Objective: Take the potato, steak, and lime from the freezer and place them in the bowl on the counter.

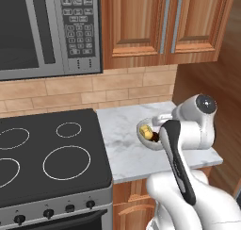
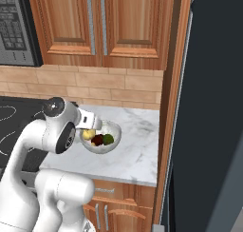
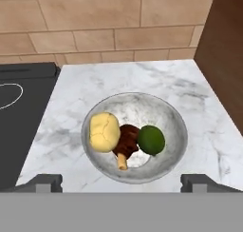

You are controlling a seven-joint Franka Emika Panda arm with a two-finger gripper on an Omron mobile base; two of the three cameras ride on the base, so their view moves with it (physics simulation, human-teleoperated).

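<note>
Silvery bowl (image 3: 134,137) on the marble counter (image 3: 199,102) holding potato (image 3: 104,131), steak (image 3: 126,141) and lime (image 3: 151,140) side by side, gripper (image 3: 121,182) spread wide above it and empty, left base view hiding half the bowl behind the arm, dark freezer (image 2: 213,107) cut off at right in the right base view.

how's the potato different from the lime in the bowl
The potato is pale yellow-tan and lumpy oval; the lime is dark green and round. The potato looks somewhat bigger. The potato lies left of the steak in the hand view, the lime right. Both rest inside the bowl, touching the steak.
</note>
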